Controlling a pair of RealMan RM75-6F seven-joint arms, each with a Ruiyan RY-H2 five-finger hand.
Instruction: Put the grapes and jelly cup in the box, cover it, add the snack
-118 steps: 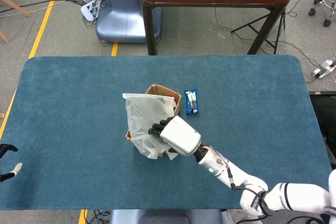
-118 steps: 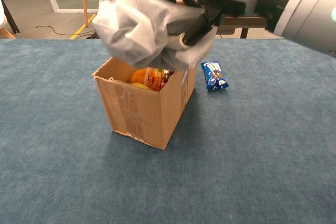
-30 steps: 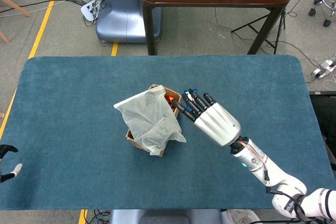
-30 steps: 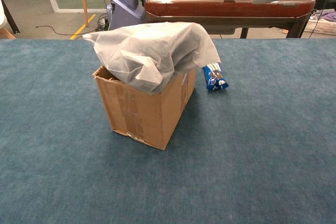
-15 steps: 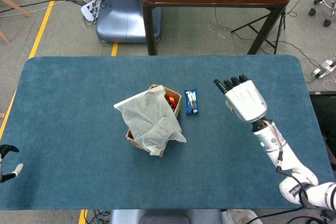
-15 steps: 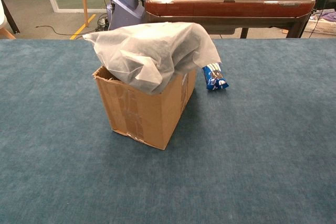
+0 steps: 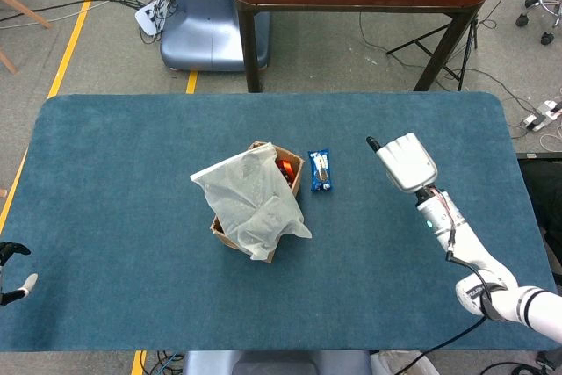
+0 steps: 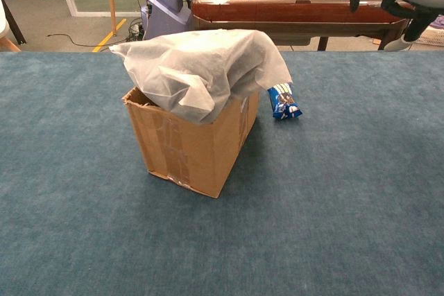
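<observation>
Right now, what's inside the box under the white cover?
The white cover hides most of the box. Only something red-orange peeks out at the back corner; the rest is covered.

Centre of the head view: the box [image 7: 260, 204], draped with a white cover [image 7: 250, 199], is the one tall obstacle on your table [image 7: 132, 173]. Its upper right corner stays uncovered. The snack [image 7: 320, 170] lies flat just right of the box, with a narrow strip of cloth between them. Your right hand [image 7: 405, 161] hangs above the table right of centre, well apart from the snack; bare cloth lies between them. Your left hand [image 7: 12, 277] sits at the lower left edge, far from the box, with open cloth between.
</observation>
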